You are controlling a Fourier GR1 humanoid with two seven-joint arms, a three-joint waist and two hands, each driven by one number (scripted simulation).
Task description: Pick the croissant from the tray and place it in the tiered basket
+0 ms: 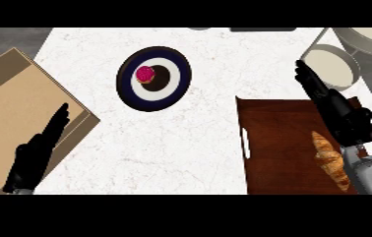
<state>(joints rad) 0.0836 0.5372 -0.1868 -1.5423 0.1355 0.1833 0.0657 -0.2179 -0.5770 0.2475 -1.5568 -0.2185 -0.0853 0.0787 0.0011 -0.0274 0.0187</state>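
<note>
right hand [330, 103], fingers straight, holds nothing over the tray's [276, 133] far edge. the croissant [328, 157] lies on the tray at its 6 o'clock, the tiered basket [330, 66] at 12. left hand [33, 157] rests open at the view's 8 o'clock.

No readable txt, labels, nos. or signs anywhere.

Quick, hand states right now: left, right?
Left hand: open, holding nothing.
Right hand: open, holding nothing; golden croissant lies on the brown wooden tray.
</note>
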